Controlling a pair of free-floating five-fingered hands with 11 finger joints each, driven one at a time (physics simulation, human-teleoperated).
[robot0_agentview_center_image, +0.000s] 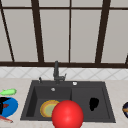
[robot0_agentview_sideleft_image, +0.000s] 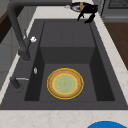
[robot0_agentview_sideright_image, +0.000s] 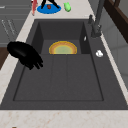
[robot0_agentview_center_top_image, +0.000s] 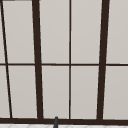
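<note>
Over the sink's (robot0_agentview_center_image: 29, 101) right half, the right hand (robot0_agentview_center_image: 93, 103) hangs with its fingers loose, a little parted and pointing down, holding and touching nothing. The yellow plate (robot0_agentview_center_image: 48, 108) lies flat in the sink's left basin, well apart from that hand. With fingers that high, I'd say a sideways sweep would clear the step between the sink's halves. The left hand (robot0_agentview_center_image: 3, 104) is over a blue plate (robot0_agentview_center_image: 12, 106) left of the sink.

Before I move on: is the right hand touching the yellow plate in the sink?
No. In the right side view the right hand hangs over the sink's shallow half, well apart from the yellow plate in the deep basin.
</note>
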